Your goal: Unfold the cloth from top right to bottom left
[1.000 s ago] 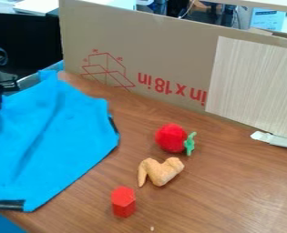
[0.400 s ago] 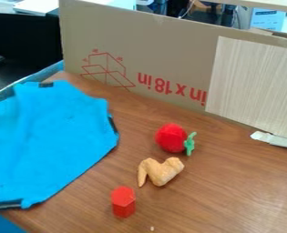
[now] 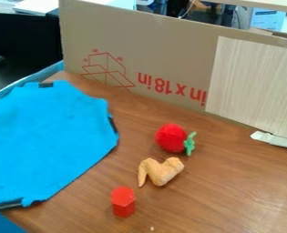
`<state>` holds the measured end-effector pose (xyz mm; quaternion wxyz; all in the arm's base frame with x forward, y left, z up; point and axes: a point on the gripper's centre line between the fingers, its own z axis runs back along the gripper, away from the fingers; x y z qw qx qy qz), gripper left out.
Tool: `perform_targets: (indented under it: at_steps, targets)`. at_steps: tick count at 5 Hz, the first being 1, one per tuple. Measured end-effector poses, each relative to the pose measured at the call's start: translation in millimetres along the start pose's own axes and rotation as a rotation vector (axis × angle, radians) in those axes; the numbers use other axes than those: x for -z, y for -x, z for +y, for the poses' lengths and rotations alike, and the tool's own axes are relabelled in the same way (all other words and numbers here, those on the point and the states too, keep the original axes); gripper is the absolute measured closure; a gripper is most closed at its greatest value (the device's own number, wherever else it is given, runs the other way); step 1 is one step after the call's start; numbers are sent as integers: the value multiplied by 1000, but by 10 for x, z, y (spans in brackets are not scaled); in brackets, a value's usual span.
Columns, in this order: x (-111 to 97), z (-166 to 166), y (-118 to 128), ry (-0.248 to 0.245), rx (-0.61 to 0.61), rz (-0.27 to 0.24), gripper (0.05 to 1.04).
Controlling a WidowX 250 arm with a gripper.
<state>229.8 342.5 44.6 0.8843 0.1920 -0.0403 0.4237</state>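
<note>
The blue cloth (image 3: 45,141) lies to the left of the toy wing (image 3: 162,172), near it but not touching. It looks spread out and mostly flat, so I think the opening up is almost done, or done. I cannot tell if the end effector is apart, together or clamped on something.

What could go wrong? One more hard tug away from the toy wing could drag the whole cloth off the worktop (image 3: 224,195), because its low corner, with the black strip (image 3: 7,205), is by the edge. A pinch that gets too much cloth could make new folds. If the cloth gets pushed toward the toy wing, it could bump the red block (image 3: 123,202), just below and left of the wing, and knock it out of place.
</note>
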Motion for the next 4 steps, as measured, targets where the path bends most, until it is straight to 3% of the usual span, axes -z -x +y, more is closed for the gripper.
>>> perform_targets:
  at_steps: [1, 2, 3, 4]
  targets:
    - [-116, -21, -28, -36, 43, -52, 330]
    - [-154, -11, 4, -45, 53, -63, 91]
    - [-334, -217, 121, 9, 150, -63, 82]
    - [-478, -405, 217, 55, 163, -45, 82]
